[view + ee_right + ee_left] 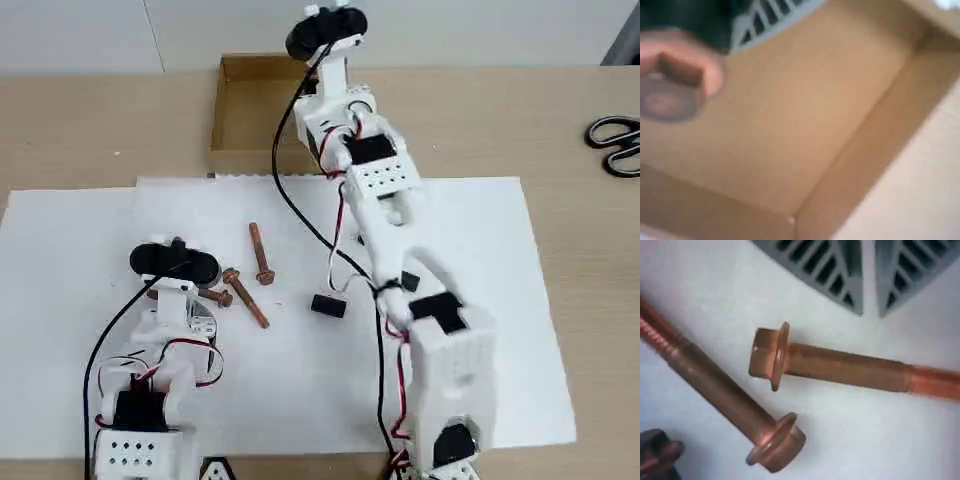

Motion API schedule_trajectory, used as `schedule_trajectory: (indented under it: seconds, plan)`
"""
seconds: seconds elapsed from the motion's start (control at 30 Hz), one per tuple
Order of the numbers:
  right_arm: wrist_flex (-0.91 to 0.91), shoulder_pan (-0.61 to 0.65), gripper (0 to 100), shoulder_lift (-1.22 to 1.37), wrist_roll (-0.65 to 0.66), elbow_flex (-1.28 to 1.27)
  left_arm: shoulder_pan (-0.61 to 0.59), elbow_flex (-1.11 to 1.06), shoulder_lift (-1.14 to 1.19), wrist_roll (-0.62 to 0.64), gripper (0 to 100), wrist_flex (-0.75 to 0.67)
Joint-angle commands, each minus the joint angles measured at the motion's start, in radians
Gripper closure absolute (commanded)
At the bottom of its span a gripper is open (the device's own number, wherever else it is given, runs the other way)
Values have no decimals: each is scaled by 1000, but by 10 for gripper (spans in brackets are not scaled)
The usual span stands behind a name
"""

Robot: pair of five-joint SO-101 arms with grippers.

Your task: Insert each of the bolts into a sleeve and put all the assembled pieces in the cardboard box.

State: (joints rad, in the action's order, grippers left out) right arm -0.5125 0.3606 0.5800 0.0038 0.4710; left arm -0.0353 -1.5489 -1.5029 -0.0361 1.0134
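Observation:
Several copper bolts lie on the white paper (120, 230): one upright (262, 253), one slanted (246, 298), and a short one (215, 296) by my left gripper (175, 262). The left wrist view shows two bolts (850, 367) (725, 395) close below the grey fingertips (847, 287), which stand almost together with nothing between them. Three black sleeves (328, 305) (408, 282) lie mid-paper. My right gripper (325, 35) hangs over the cardboard box (240, 110), shut on a blurred copper bolt (670, 95) above the box floor (805, 115).
Scissors (615, 140) lie on the wooden table at the far right. The right arm stretches across the paper's middle, with black cables trailing beside it. A dark part (657, 452) sits at the corner of the left wrist view.

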Motion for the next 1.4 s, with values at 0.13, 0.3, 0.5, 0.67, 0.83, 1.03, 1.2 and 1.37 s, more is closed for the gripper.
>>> schedule_trajectory:
  seconds: [0.13,0.3,0.5,0.67,0.83,1.03,1.2,1.37]
  plan:
    - [22,-12,989,189,106,285,-8,5,-11,-3,994,-26]
    - [-7,-8,883,225,143,310,-9,5,-11,-3,994,-25]
    - [-62,-13,844,222,146,313,-9,5,-11,-3,994,-25]
    - [-70,-15,844,216,147,315,-9,5,-11,-3,994,-25]
    - [-202,-1,844,97,144,315,-9,5,-11,-3,994,-25]
    - [-489,7,844,-41,141,313,-9,5,-11,-3,994,-26]
    - [-754,7,844,-162,140,313,-9,5,-11,-3,994,-26]
    - [-981,7,844,-254,103,313,-9,5,-11,-3,994,-26]
